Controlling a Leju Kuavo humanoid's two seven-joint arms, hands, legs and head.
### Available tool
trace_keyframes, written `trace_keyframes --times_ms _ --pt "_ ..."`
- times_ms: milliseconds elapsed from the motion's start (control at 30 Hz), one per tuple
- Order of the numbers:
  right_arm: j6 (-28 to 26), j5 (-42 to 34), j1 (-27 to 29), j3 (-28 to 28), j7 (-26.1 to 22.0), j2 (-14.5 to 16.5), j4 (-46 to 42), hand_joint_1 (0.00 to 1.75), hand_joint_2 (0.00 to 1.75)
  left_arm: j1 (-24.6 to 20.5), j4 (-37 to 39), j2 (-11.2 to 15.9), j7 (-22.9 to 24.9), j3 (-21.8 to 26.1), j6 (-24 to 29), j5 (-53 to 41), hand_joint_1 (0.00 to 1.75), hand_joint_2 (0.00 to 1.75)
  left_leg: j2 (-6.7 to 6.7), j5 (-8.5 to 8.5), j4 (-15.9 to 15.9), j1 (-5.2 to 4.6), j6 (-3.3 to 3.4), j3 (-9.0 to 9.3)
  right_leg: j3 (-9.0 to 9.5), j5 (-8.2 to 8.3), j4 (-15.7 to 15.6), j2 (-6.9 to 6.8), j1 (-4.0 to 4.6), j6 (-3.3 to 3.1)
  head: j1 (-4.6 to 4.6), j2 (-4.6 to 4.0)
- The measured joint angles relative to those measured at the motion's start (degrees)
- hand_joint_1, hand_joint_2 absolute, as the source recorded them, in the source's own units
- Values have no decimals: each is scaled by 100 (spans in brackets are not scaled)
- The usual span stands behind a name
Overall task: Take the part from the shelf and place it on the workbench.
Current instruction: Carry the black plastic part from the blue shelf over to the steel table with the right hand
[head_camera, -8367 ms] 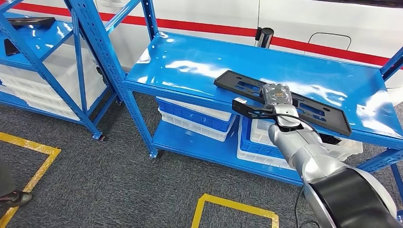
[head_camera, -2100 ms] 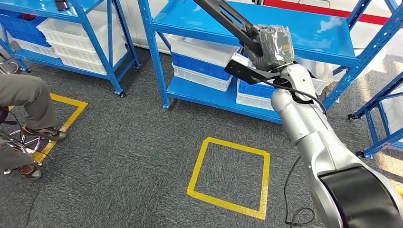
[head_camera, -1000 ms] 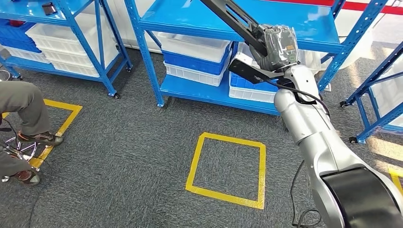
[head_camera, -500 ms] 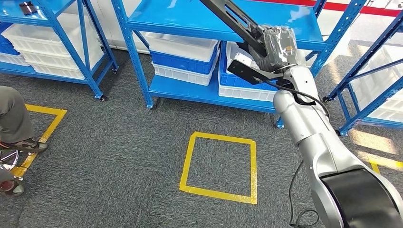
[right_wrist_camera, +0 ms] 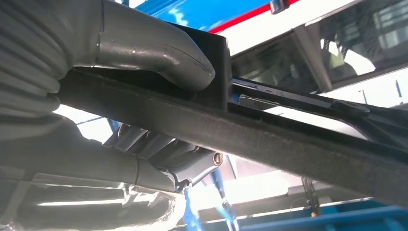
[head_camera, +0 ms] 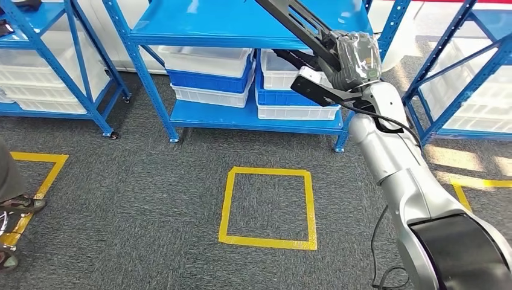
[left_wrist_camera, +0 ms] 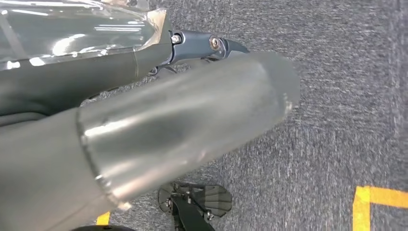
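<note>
part (head_camera: 300,25) no longer lies on the blue shelf (head_camera: 235,24); it is off the shelf top and raised in the right hand (head_camera: 356,57), which grips it. whole head view has shifted: shelf now further off and more to the left, yellow floor square (head_camera: 268,207) come into view below it.

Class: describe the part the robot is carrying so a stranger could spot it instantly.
Find the silver right arm rising from the lower right. Its right hand grips a long, flat black part slanting up past the blue shelf; unlike the stacked white and blue bins, it's thin, dark and slotted.
</note>
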Motion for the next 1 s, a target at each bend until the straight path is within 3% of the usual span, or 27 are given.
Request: trace_keyframes --times_ms 33,100,333,433,500,567,633,667,733,767,800,833,900,933,1000 --pt "-10 25 2 2 3 5 1 175 175 -2 0 1 16 1 0 -8 0 0 2 17 -14 -1 56 6 -3 1 0 13 13 -4 -7 0" --pt "-17 53 7 9 5 6 3 175 175 -5 0 2 56 3 -1 -33 0 0 7 32 -24 6 74 12 -8 5 0 23 29 -12 -9 0" --pt "-29 108 7 19 11 14 25 175 175 -4 0 5 138 9 14 -85 0 0 2 76 -50 16 -26 5 -12 30 -17 14 29 -16 -9 0" --pt "-33 104 -4 17 11 27 27 175 175 -6 0 6 142 9 26 -91 0 0 9 213 -311 25 67 143 29 67 -123 14 10 40 -15 0" --pt "-41 99 -22 16 5 18 35 175 175 -15 0 -8 142 10 33 -98 0 0 34 361 -555 63 98 245 -118 -132 179 22 19 31 -6 0" --pt "-48 97 -18 17 0 -2 52 175 175 -23 0 -19 142 11 34 -102 0 0 42 422 -591 80 58 217 -437 -456 909 29 -18 47 0 0" --pt "-53 95 30 17 -1 -25 78 175 175 -21 1 -28 143 11 33 -102 0 0 34 448 -553 120 8 146 -592 -560 1296 29 -90 157 0 0" --pt "-56 93 48 17 -3 -33 91 175 175 -19 1 -34 144 11 32 -102 0 0 31 452 -504 156 -29 92 -520 -483 1163 25 -138 252 1 0" --pt "-71 87 56 17 -13 -42 104 175 175 -18 0 -28 146 11 31 -103 0 0 27 422 -319 231 -150 -65 -198 -244 527 4 -227 456 6 0" --pt "-83 83 57 17 -21 -40 108 175 175 -20 -2 -23 147 11 32 -107 0 0 28 393 -188 253 -228 -152 -96 -168 291 12 -250 484 18 0" --pt "-93 79 64 17 -28 -41 112 175 175 -21 -4 -14 145 11 34 -114 0 0 22 377 -92 257 -292 -228 -60 -137 200 22 -256 452 20 0" --pt "-103 72 74 15 -30 -44 117 175 175 -17 -6 -5 143 11 37 -123 0 0 19 380 -30 248 -341 -279 -105 -141 253 42 -239 379 21 0" --pt "-106 63 96 12 -27 -44 127 175 175 -2 -3 -11 139 11 45 -135 0 0 19 415 -8 260 -381 -323 -185 -94 326 67 -232 229 4 0" --pt "-106 60 100 10 -24 -40 129 175 175 4 0 -10 138 11 49 -137 0 0 4 346 43 271 -381 -348 -231 -60 343 77 -224 173 -2 0" --pt "-106 60 100 10 -25 -20 131 175 175 5 4 -7 138 11 51 -141 0 0 -77 -60 449 258 -352 -484 -322 20 346 94 -193 52 -15 0"
